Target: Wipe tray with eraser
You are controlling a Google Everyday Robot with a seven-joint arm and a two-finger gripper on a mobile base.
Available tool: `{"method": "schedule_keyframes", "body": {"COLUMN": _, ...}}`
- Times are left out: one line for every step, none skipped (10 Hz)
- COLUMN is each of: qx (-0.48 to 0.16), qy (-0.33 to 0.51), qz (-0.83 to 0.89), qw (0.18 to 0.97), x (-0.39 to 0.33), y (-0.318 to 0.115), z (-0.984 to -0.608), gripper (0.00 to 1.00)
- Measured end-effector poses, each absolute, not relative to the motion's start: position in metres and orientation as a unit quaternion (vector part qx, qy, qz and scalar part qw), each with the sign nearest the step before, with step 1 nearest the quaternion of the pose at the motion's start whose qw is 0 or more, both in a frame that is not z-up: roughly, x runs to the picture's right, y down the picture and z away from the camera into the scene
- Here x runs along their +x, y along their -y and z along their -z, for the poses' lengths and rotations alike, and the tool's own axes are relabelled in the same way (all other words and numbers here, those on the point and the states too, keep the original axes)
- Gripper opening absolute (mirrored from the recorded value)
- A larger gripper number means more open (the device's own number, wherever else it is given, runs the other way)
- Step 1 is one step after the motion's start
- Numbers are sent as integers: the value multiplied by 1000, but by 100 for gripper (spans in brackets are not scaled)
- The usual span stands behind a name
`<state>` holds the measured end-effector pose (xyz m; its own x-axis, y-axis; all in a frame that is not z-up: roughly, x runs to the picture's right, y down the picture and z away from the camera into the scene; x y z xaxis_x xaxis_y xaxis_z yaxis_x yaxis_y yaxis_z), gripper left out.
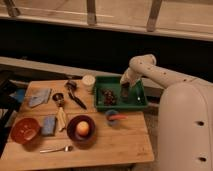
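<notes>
The green tray (116,82) sits at the back right of the wooden table. A lumpy reddish-brown clump (108,96) lies in its left half. My gripper (125,93) reaches down into the tray's right half from the white arm (145,67). The dark shape at the arm's end is the gripper itself, above the tray floor.
A white cup (89,81) stands left of the tray. A dark plate with an orange fruit (82,129), an orange bowl (25,129), blue pads (48,125), utensils (75,97), a small blue bowl (113,116) and a fork (54,149) lie on the table. My white base (185,130) is at right.
</notes>
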<state>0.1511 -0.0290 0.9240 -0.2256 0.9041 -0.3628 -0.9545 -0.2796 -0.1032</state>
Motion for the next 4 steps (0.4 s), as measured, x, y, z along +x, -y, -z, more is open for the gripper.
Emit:
{"method": "schedule_keyframes", "body": {"qx": -185, "qy": -77, "qz": -778, "qw": 596, "x": 146, "y": 15, "z": -917, "gripper": 0}}
{"method": "schedule_keyframes", "body": {"qx": -185, "qy": -84, "qz": -777, "qw": 595, "x": 146, "y": 3, "z": -910, "gripper": 0}}
{"method": "schedule_keyframes", "body": {"qx": -178, "qy": -90, "qz": -779, "qw": 594, "x": 151, "y": -3, "z": -902, "gripper": 0}}
{"method": "schedule_keyframes", "body": {"qx": -175, "qy": -95, "qz": -782, "qw": 591, "x": 156, "y": -5, "z": -898, "gripper": 0}}
